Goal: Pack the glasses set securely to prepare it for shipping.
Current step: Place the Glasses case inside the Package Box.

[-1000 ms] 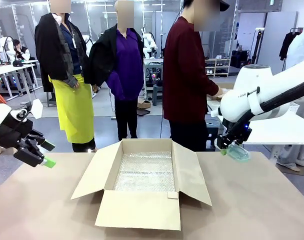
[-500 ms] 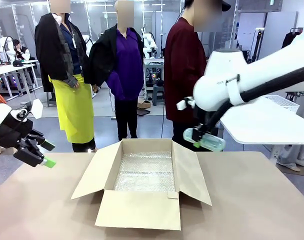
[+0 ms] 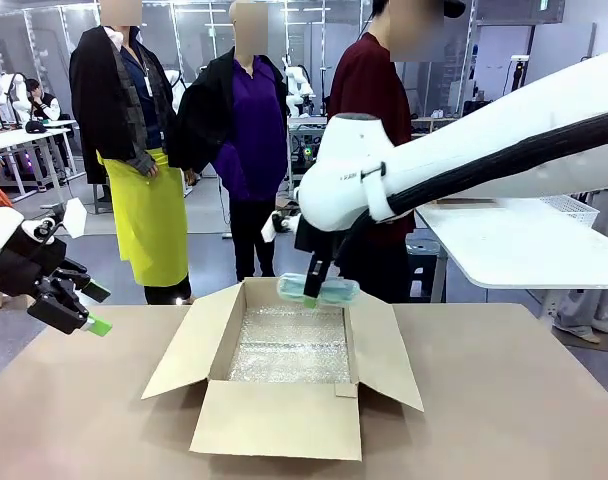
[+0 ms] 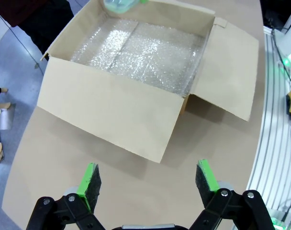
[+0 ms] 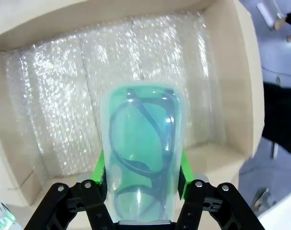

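**A:** What is hanging at the far left?

**B:** The left gripper (image 3: 97, 308) is hovering over the table's left edge. Its green-padded fingers (image 4: 90, 179) are standing wide apart, with nothing between them.

**A:** And the surface under it?

**B:** A brown table (image 3: 504, 400) is stretching across the whole foreground, matte and plain. A cardboard box (image 3: 279, 425) is sitting in the middle of it with its flaps spread outward. Bubble wrap (image 3: 289, 345) is lining its floor.

**A:** Where is the glasses set?

**B:** The mint-green case (image 3: 334, 290) is hanging over the far part of the box, above the lining and not touching it. The right gripper (image 3: 312, 292) is clamping it around its middle, its pads pressing on the two long sides. Dark-framed glasses (image 5: 140, 139) are showing through the translucent shell. The right arm (image 3: 464, 160) is reaching in across the middle from the right.

**A:** And the room?

**B:** A person (image 3: 369, 110) in a dark red top is standing beyond the box at the far side. Further right, a white table (image 3: 514, 240) is carrying a white wire basket (image 3: 569, 207). Behind them, glazed partitions (image 3: 194, 40) and work tables (image 3: 24, 135) are lining a bright workshop.

**A:** Is anything readable?

**B:** A short line of dark lettering (image 3: 346, 175) is running along the right arm's white casing, but it is too small to read.
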